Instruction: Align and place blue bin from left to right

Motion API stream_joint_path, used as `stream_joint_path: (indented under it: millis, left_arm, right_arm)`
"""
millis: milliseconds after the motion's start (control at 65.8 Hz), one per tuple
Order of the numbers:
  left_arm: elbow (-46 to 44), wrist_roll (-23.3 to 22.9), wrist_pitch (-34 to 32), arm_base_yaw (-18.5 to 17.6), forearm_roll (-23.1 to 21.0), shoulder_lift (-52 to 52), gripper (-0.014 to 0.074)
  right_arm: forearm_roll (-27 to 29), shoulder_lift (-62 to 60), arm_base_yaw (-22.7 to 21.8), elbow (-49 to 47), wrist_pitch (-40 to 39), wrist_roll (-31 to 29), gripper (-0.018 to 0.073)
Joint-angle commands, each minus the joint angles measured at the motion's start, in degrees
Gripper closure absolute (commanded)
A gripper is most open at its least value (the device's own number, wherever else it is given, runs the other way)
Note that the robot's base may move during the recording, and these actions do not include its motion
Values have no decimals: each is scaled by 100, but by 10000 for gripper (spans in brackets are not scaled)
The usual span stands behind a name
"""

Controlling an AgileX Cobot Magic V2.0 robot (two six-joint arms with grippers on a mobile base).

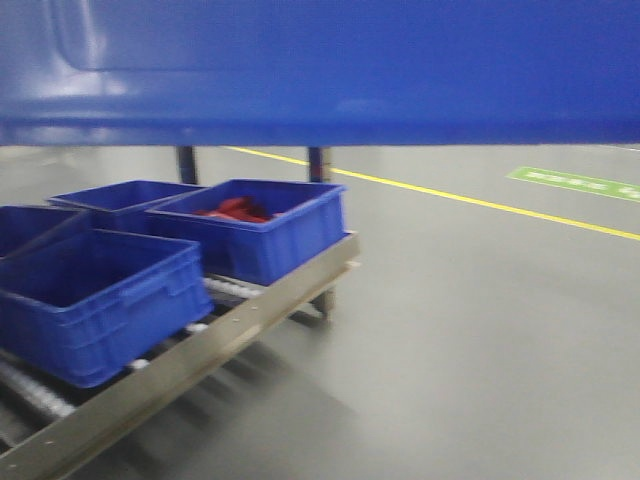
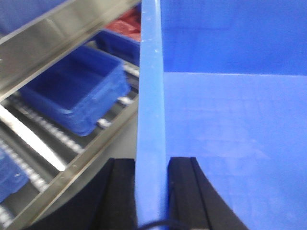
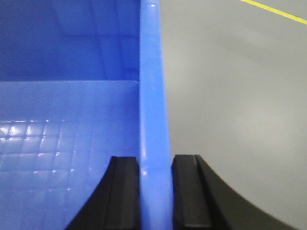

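The blue bin (image 1: 330, 70) is held up in the air and its wall fills the top of the front view. My left gripper (image 2: 152, 165) is shut on the bin's left rim (image 2: 151, 96), one black finger on each side of it. The right gripper (image 3: 155, 163) clamps the bin's right rim (image 3: 152, 86) the same way. The bin's gridded floor (image 3: 57, 153) shows empty inside. Neither gripper shows in the front view.
A steel roller conveyor rack (image 1: 200, 345) stands low at the left with several smaller blue bins (image 1: 95, 300) on it; one bin (image 1: 255, 225) holds something red. Grey floor (image 1: 480, 330) with a yellow line (image 1: 480, 200) and a green marking (image 1: 575, 182) lies to the right.
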Motion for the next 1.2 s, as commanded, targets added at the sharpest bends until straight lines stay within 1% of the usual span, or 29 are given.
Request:
stream_joint_path:
  millis: [0, 1185]
  left_arm:
    - [-75, -37, -828, -67, -52, -36, 707]
    - [-75, -37, -828, -67, -52, -36, 707]
  right_arm:
    - [-101, 1, 53, -55, -1511, 27, 638]
    - [-101, 1, 53, -55, -1511, 27, 638]
